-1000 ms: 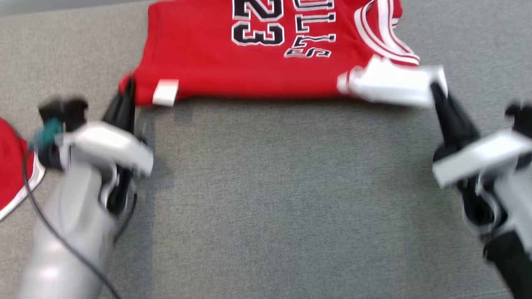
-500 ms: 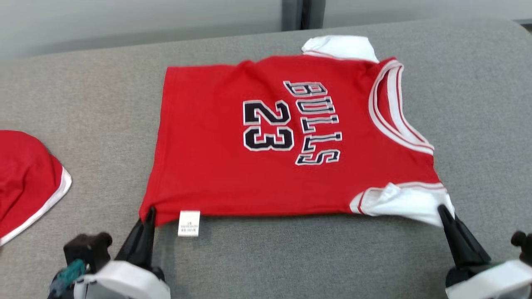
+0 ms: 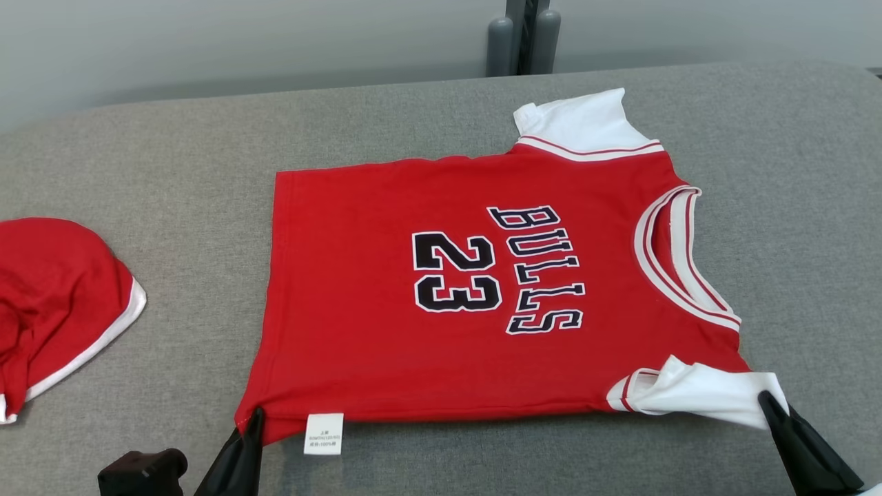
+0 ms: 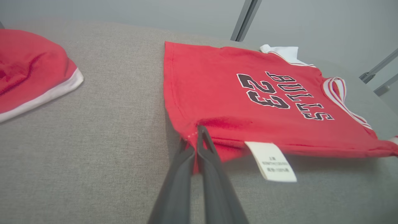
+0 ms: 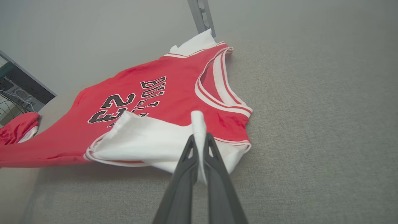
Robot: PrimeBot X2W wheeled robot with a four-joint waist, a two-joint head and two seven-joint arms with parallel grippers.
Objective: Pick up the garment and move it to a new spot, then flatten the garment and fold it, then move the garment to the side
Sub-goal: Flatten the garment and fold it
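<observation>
The garment (image 3: pixel 386 310) is a red jersey with white sleeves and black "BULLS 23" lettering, spread face up on the grey table (image 3: pixel 172 172), neck to the right. My left gripper (image 3: pixel 255 413) is shut on its near left hem corner, seen in the left wrist view as the left gripper (image 4: pixel 199 132) pinching red cloth beside a white label (image 4: pixel 270 161). My right gripper (image 3: pixel 763 398) is shut on the near white sleeve (image 3: pixel 696 389); the right wrist view shows the right gripper (image 5: pixel 199 137) with white fabric between its fingers. The near edge is lifted slightly off the table.
A second red garment with white trim (image 3: pixel 55 303) lies bunched at the table's left edge, also the red garment (image 4: pixel 28 74) in the left wrist view. A grey post (image 3: pixel 524 38) stands behind the table's far edge. Bare grey cloth surrounds the jersey.
The head camera has tilted up, so the whole jersey and far table edge now show. Both grippers stay shut on the same corners; the jersey lies flatter and more spread.
</observation>
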